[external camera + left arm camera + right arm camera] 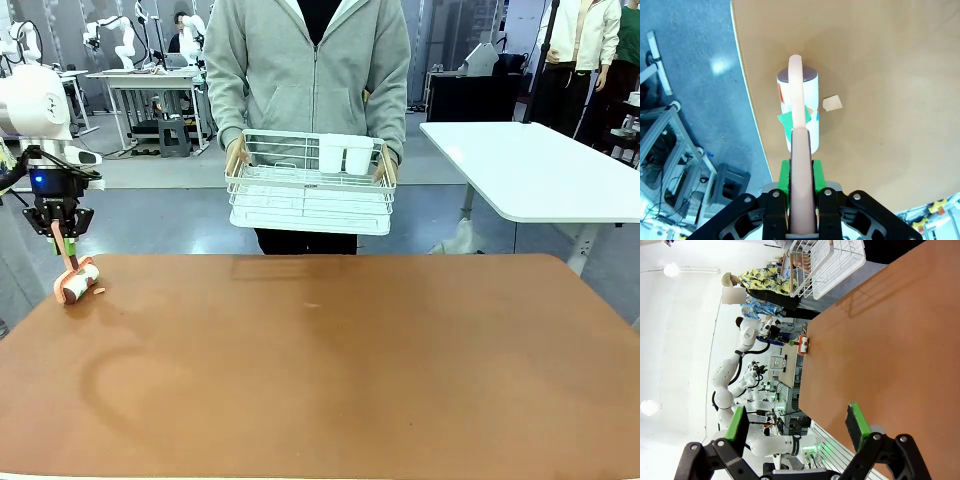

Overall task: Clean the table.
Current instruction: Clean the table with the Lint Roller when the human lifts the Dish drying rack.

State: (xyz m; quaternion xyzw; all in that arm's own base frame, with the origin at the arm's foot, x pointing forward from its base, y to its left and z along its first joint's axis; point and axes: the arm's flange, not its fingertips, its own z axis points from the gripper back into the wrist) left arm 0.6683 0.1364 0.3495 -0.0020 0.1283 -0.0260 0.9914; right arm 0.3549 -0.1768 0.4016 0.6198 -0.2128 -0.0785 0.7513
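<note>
From where I stood, the left gripper (60,228) was clamped tight on the pale pink handle of a lint roller (76,283), its green pads pinching the handle from both sides, as the left wrist view made plain. The roller's drum seemed to rest on the table (350,370), in the far left corner close to the rounded edge. The handle rose steeply from the drum to the jaws, and from above the drum's long axis ran roughly in line with it. A small tan scrap (832,103) lay just beside the drum, apart from it, off its flank rather than its end, on the side toward the table's middle. I judged that a short sideways roll that way would carry the drum over it. The right gripper (796,422) hung with its fingers spread wide and nothing between them, above the near part of the table, well apart from the scrap, so the left arm was plainly the nearer. Beyond the far edge a person held a white wire rack (310,190) by both ends, off the tabletop.
</note>
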